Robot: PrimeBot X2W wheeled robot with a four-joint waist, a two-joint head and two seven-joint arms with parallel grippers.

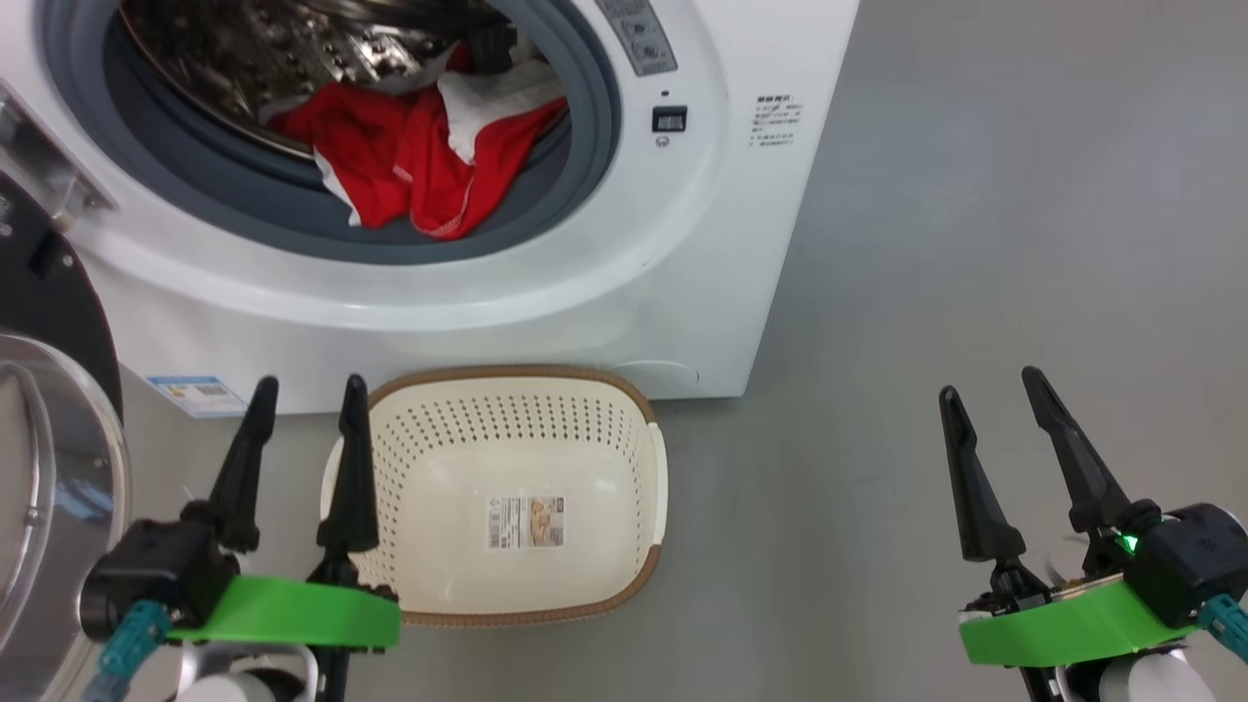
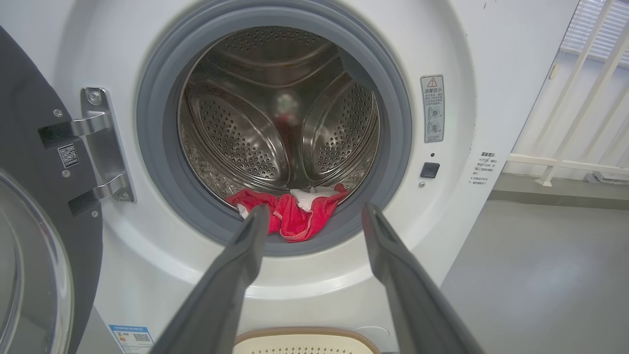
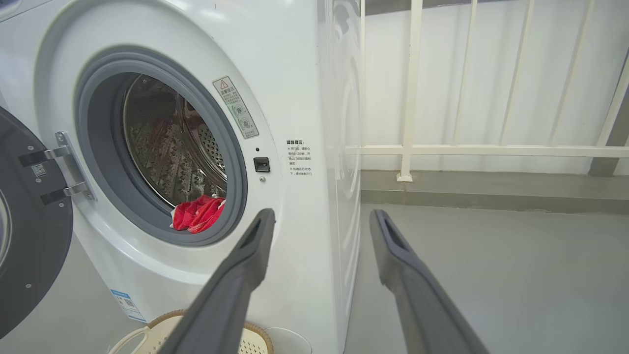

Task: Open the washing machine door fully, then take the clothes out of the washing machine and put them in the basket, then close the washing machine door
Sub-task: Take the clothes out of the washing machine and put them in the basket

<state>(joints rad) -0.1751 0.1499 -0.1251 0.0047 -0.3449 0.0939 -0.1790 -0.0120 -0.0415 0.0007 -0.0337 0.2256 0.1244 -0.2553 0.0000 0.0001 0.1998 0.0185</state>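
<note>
Door open at left. Clothes lie at front of drum in washer. Basket on floor just before washer. Left tool beside basket, right tool well right; both spread apart, holding nothing.

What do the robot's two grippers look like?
The left gripper and right gripper each have two long, black, tapering fingers on a black body above a bright green bracket, with a teal cable fitting. A small green light glows on the right one.
</note>
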